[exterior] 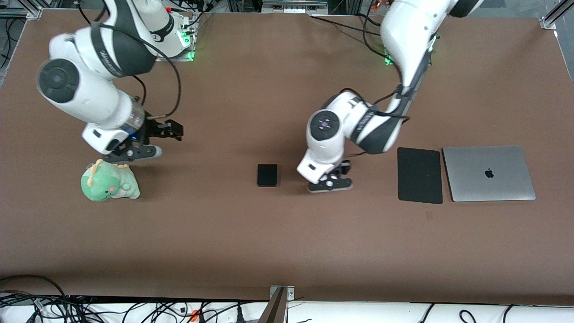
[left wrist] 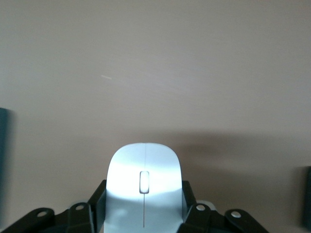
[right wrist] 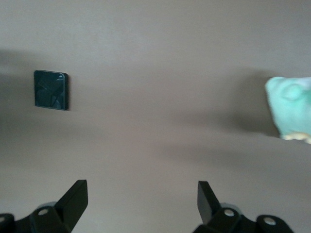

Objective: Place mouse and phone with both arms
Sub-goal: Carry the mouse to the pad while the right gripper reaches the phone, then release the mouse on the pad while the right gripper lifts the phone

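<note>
The white mouse [left wrist: 144,174] sits between the fingers of my left gripper [left wrist: 144,196], which is shut on its two sides. In the front view the left gripper [exterior: 331,183] is low at the table's middle and hides most of the mouse. The black phone [exterior: 267,175] lies flat on the table beside it, toward the right arm's end, and shows in the right wrist view [right wrist: 50,90] too. My right gripper [exterior: 162,140] is open and empty [right wrist: 142,194] above the table, beside a green plush toy and apart from the phone.
A green plush toy [exterior: 109,181] sits at the right arm's end of the table and shows in the right wrist view [right wrist: 291,109]. A matte black mouse pad [exterior: 419,175] and a closed silver laptop [exterior: 489,172] lie toward the left arm's end.
</note>
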Robot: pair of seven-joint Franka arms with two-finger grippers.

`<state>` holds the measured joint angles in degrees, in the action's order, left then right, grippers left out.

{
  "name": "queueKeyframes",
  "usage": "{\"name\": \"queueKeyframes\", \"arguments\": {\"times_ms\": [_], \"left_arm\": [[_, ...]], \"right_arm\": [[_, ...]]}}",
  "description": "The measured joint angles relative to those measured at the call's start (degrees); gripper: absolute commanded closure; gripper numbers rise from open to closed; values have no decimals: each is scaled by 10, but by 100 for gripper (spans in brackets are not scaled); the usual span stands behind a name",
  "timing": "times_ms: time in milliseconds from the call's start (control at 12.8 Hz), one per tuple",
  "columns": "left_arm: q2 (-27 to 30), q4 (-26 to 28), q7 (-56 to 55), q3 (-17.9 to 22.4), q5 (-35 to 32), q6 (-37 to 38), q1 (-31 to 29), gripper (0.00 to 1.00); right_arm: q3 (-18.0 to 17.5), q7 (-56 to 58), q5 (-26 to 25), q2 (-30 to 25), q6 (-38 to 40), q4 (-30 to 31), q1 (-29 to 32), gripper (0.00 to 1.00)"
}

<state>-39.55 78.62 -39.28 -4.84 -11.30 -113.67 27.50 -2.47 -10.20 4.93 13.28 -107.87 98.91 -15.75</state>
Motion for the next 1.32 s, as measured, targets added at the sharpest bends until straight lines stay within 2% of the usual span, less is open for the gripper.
{"name": "queueKeyframes", "arguments": {"times_ms": [234,390,623,779,935,1091,1247,1325], "left_arm": [[40,13,202,0,6,51,-91,79],[54,41,331,0,40,58,-166,79],[59,90,435,-3,61,46,-259,78],[84,167,442,-6,61,-27,-271,77],[125,302,443,-6,61,-178,-272,77],[145,397,443,-6,61,-276,-274,76],[141,431,440,-5,61,-325,-284,72],[137,435,440,-4,61,-341,-294,63]], "right_arm": [[-1,-92,3,57,-81,3,-55,0],[-3,-151,3,101,-155,4,-97,0],[-3,-234,3,170,-263,5,-163,0],[-2,-253,2,204,-319,5,-194,0],[6,-255,-2,228,-359,4,-214,0],[22,-257,-29,242,-375,1,-227,0],[32,-275,-61,260,-385,-13,-234,0],[33,-283,-71,271,-389,-23,-235,0]]}}
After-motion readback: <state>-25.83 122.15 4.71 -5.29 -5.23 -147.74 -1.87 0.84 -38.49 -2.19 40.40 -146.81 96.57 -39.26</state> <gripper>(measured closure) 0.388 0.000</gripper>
